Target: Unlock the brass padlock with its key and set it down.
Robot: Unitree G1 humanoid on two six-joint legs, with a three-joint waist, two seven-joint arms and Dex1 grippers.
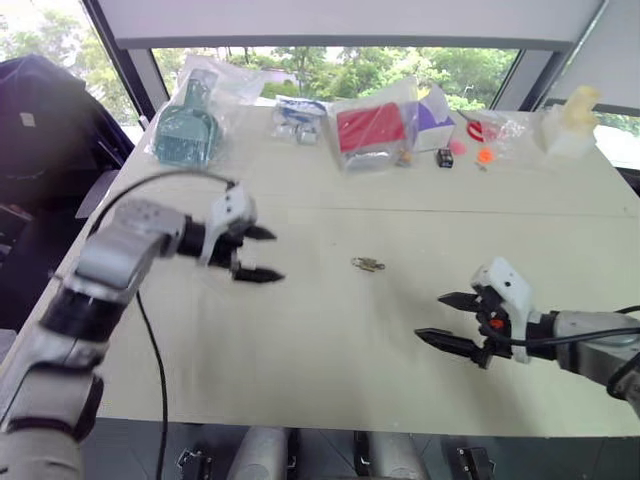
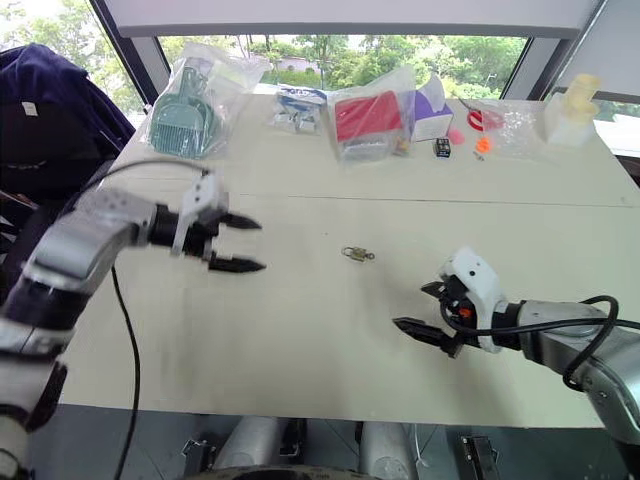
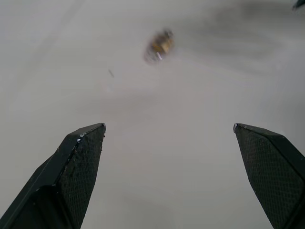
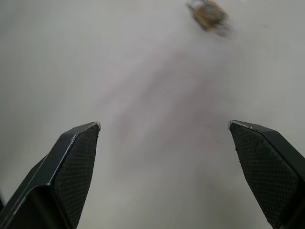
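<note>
Both tools released, nothing held: left tool [image 1: 256, 253], right tool [image 1: 445, 319]. Brass padlock [image 1: 368, 264] lies flat on the tabletop [image 1: 300, 350] between them, well apart from each. Key not distinguishable. Risk: tiny, low-profile lock skids under wide fingertips; approach too steep, it gets pushed away.

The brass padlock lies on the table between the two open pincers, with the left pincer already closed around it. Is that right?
Not quite. The brass padlock lies on the table untouched; the left pincer is open and apart from it, as is the right pincer. The left eye view shows this.
</note>
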